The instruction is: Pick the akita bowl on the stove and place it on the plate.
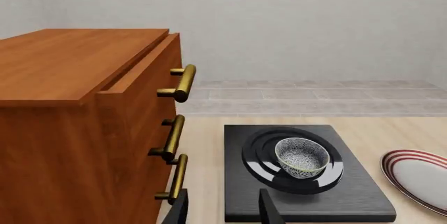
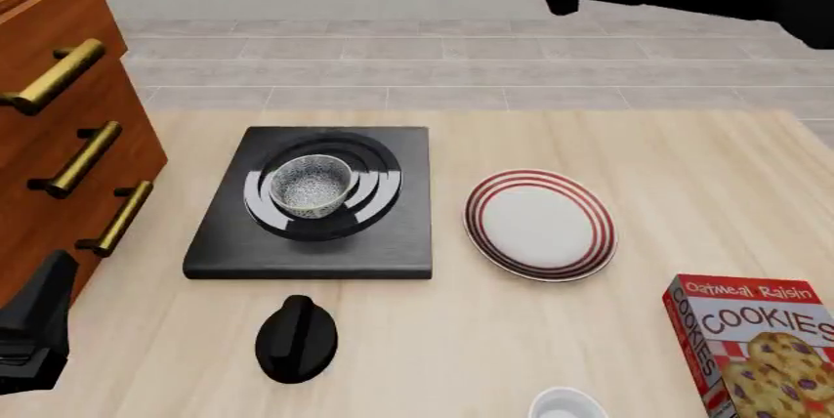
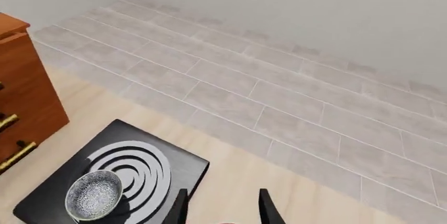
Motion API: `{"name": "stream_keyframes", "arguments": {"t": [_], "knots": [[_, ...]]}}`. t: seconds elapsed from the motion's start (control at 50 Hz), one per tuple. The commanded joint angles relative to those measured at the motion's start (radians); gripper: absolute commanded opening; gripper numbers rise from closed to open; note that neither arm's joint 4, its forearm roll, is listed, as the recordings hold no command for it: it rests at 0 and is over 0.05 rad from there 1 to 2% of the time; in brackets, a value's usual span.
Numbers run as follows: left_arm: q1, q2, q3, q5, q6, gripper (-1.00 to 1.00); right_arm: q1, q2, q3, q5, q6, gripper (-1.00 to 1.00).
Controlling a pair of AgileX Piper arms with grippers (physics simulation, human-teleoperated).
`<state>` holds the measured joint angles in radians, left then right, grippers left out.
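1. Sitting upright on the burner rings of the stove (image 2: 312, 205): the akita bowl (image 2: 312, 185), light with dark speckles outside and inside, empty, untouched by either arm.
2. Plate (image 2: 541, 223): white with red rim stripes, on the table (image 2: 678, 193) just beside the stove's right edge, bare.
3. Left gripper (image 1: 222, 208): fingers apart with nothing between them; low and on the near side of the stove, close to the wooden drawer cabinet (image 2: 59, 145) with its brass handles.
4. Right gripper (image 3: 220, 208): fingers apart and empty, held high above the far part of the table, well clear of the bowl.
5. Other items: black round knob (image 2: 296, 338) near the stove's front edge; cookie box (image 2: 756, 350) at the near right; a white bowl (image 2: 567, 404) partly cut off at the near edge.
6. Status, as judged: pick not begun; approach to the bowl is the step in hand.
7. Hazards, as judged:
   - The bowl is small with a thin rim; an off-centre pinch could tip it or slide it across the glossy rings.
   - A left-arm approach risks striking the cabinet handles or the knob.
   - A low carry could clip the plate's rim and shift it.
   - Releasing from too high could leave the bowl tilted or off the plate.
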<state>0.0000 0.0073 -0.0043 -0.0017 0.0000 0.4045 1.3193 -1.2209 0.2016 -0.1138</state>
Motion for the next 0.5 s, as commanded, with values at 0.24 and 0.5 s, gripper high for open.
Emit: {"name": "stream_keyframes", "arguments": {"t": [0.24, 0.5], "knots": [[0.000, 0.000, 0.000, 0.000, 0.000, 1.00, 0.153, 0.302, -0.251, 0.093, 0.043, 1.00], [0.000, 0.000, 0.000, 0.000, 0.000, 1.00, 0.211, 0.377, -0.276, 0.094, 0.056, 1.00]]}}
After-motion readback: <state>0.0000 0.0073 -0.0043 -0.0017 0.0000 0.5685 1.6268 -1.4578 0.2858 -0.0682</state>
